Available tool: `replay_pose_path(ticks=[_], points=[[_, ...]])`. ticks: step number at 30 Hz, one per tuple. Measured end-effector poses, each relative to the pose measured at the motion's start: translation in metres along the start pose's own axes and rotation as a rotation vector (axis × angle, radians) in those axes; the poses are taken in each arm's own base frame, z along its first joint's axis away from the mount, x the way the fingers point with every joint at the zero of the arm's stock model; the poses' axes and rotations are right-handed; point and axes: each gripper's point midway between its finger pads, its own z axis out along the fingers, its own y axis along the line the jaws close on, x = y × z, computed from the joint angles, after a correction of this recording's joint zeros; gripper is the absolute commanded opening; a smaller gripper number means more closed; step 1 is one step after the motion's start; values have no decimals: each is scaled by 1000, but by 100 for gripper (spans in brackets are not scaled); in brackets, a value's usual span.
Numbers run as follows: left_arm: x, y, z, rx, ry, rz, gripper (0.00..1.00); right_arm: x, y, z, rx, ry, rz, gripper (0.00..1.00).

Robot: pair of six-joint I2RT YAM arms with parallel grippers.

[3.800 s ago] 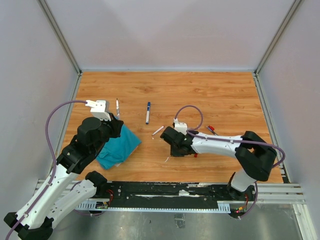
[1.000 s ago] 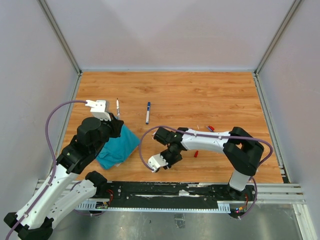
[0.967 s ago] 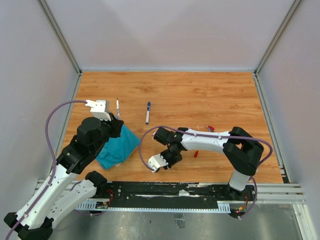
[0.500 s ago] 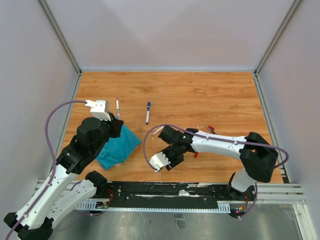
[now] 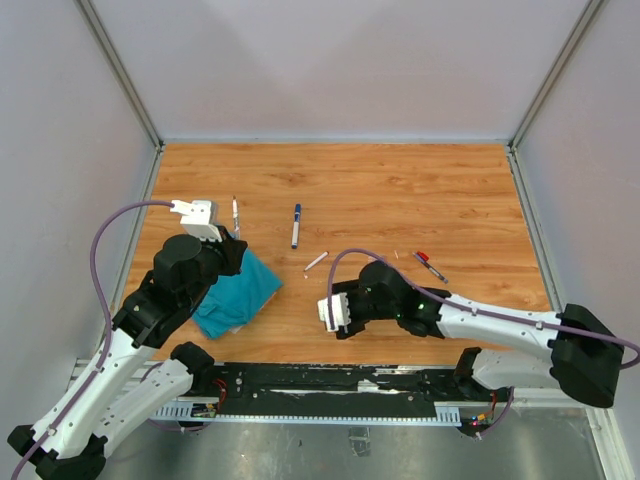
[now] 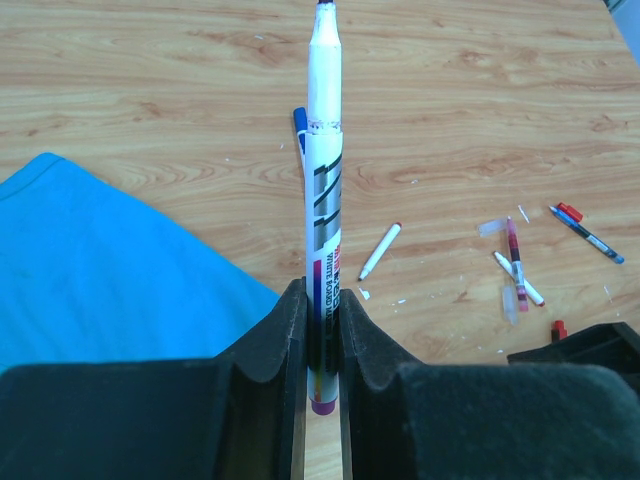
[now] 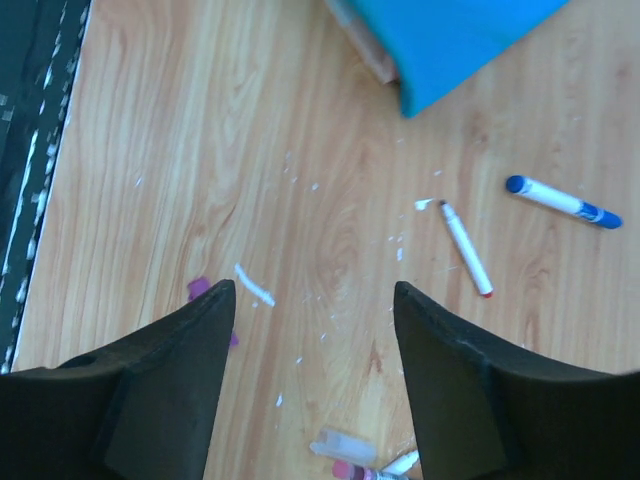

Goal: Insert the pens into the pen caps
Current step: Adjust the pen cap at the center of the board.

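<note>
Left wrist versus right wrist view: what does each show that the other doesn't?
Only the left wrist: the left gripper shut on a pen, and a red cap far right. Only the right wrist: the open right gripper and a purple cap by its finger. Both: the cloth, the blue pen and a loose white pen.

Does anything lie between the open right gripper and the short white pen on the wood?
Nothing visible does. In the right wrist view only bare wooden table with tiny white flecks separates the right gripper from the short white pen; the teal cloth and blue-capped pen lie off that line.
</note>
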Motion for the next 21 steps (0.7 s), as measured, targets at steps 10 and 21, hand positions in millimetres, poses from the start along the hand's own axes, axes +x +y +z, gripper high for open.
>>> replay_pose_path(ticks=[10, 21], points=[[0, 0, 0, 0, 0, 0, 0, -16, -40, -16, 360, -176, 436, 79], [1, 0, 1, -1, 4, 1, 1, 3, -67, -34, 649, -63, 1199, 80]])
